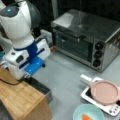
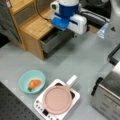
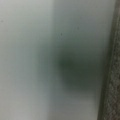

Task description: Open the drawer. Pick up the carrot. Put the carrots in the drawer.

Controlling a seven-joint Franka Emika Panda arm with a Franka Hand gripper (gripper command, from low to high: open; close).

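We see the gripper [image 2: 59, 31] low at the cabinet [image 2: 35, 27], right over the drawer [image 2: 53, 40], which in a front view sits at about eleven o'clock from the frame's centre. The drawer is already pulled part of the way out of the cabinet, its thick grey front facing the open worktop [image 2: 82, 60]. We judge the arm is down there because it is working on the drawer itself. The blue and white wrist housing covers the fingers in both front views, and though they are released, we cannot tell whether they touch the drawer. The wrist view gives only a pale grey blur with a dark band along its three o'clock edge, and settles nothing.

The carrot [image 2: 34, 83] lies inside the light blue bowl [image 2: 25, 77] at about eight o'clock in that front view, well apart from the gripper and untouched. In a front view the same bowl [image 1: 80, 111] shows at five o'clock with the carrot [image 1: 86, 117] just visible at the bottom edge. So the carrot is not yet picked up.

Just beside the bowl, at its three o'clock, stands a white cooker [image 2: 40, 105] carrying a pink pan [image 2: 58, 99]. The silver toaster oven [image 1: 86, 37] stands at one o'clock in a front view, clear of the arm's work.
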